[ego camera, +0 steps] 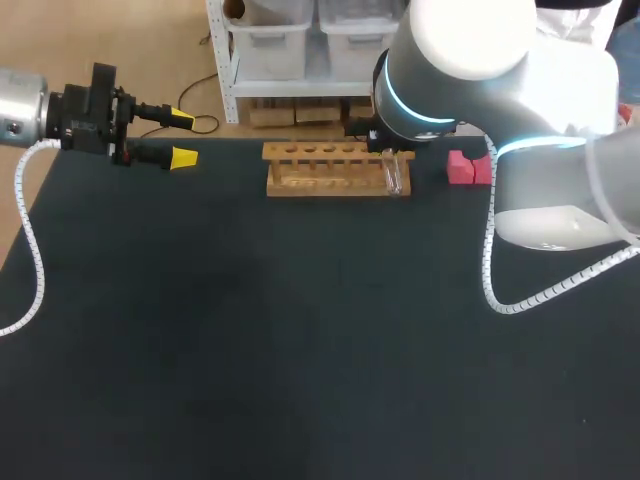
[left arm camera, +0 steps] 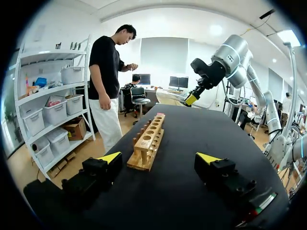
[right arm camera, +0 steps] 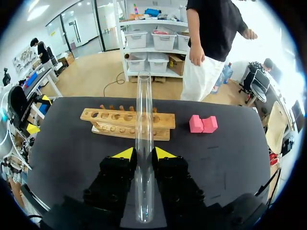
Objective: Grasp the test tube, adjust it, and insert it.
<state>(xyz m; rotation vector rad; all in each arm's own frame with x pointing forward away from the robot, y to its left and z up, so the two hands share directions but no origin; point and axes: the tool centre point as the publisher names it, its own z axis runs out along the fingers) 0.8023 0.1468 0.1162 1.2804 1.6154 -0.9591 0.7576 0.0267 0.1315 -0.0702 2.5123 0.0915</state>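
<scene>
Gripping test tube (right arm camera: 144,105) in right tool (right arm camera: 142,153) | left tool (left arm camera: 159,158) wide open | right arm (ego camera: 470,60) hides grip overhead

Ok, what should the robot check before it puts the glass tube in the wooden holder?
1. Right gripper pinching the test tube from both sides: ok.
2. Wooden rack holes that show are free: ok.
3. Test tube lined up over a hole: cannot tell.
4. Left gripper open, away from the rack: ok.
5. Pink block apart from the rack: ok.
</scene>
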